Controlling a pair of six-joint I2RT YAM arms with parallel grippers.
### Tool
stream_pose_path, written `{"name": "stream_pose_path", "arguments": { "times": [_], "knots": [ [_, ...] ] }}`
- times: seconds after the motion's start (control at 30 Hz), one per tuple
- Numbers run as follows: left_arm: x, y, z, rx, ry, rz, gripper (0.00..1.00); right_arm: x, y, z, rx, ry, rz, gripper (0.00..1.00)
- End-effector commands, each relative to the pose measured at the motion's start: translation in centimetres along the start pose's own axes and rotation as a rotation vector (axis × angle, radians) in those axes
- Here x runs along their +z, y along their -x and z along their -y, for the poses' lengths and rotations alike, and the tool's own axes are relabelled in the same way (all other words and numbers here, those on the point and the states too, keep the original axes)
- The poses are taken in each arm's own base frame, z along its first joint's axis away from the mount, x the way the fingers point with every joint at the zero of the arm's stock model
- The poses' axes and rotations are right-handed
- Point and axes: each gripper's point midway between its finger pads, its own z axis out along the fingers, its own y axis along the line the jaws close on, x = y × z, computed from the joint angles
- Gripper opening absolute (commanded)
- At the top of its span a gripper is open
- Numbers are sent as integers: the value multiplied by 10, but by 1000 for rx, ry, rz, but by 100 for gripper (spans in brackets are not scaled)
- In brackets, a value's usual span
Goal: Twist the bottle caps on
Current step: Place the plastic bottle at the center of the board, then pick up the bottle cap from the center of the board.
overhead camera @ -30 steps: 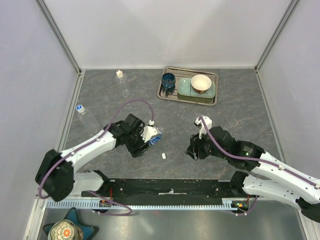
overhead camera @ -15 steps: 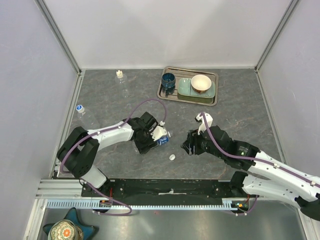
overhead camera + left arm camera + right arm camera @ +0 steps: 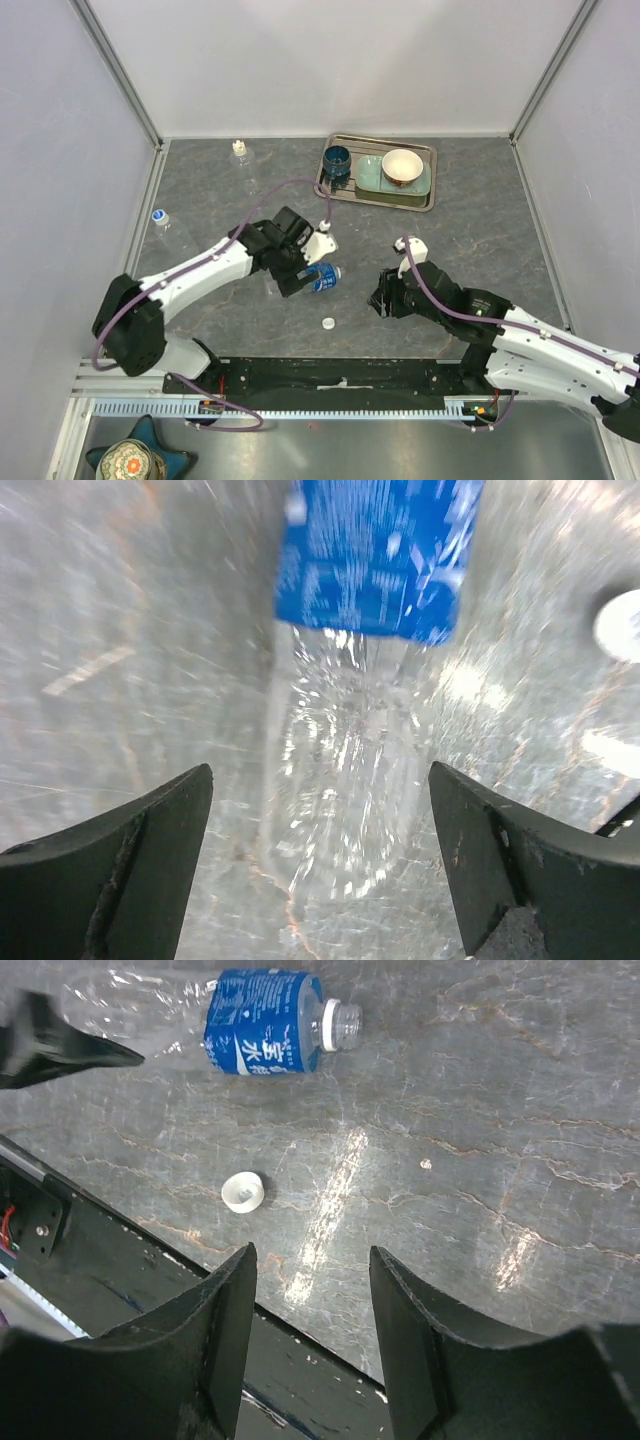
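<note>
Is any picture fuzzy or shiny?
Left wrist view: the bottle is smeared and streaky with blur. Right wrist view: sharp, the cap crisp, but white glare streaks the table. Top view: clear and evenly lit.

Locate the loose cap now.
Top view: cap sits on the table, centre, near the front rail, just below the lying bottle, touching nothing.
</note>
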Motion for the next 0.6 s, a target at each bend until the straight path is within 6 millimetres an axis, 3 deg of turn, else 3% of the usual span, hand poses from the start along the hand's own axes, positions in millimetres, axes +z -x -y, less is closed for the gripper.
{"name": "stream_pose_path", "arguments": {
  "times": [0.0,0.03,0.1,0.13,0.17,0.23,0.27,0.37,0.57],
  "knots": [
    [-65,55,9,45,-27,208,95,-12,21,0,67,-10,102,55],
    [-73,66,25,68,-71,243,95,-14,26,4,74,-31,124,52],
    [-78,70,46,92,-133,262,86,-20,32,5,80,-33,153,51],
    [-75,68,66,112,-209,263,81,-22,36,5,83,-37,162,51],
    [-71,68,74,109,-237,265,66,-24,37,4,85,-35,168,50],
    [-48,51,89,122,-280,198,55,-27,40,3,85,-33,172,50],
    [-41,46,94,128,-292,179,46,-29,42,2,86,-31,175,50],
    [-16,31,107,146,-323,123,38,-34,47,3,98,-31,199,48],
    [9,39,105,154,-305,123,32,-43,50,7,112,-27,232,47]
  ]
}}
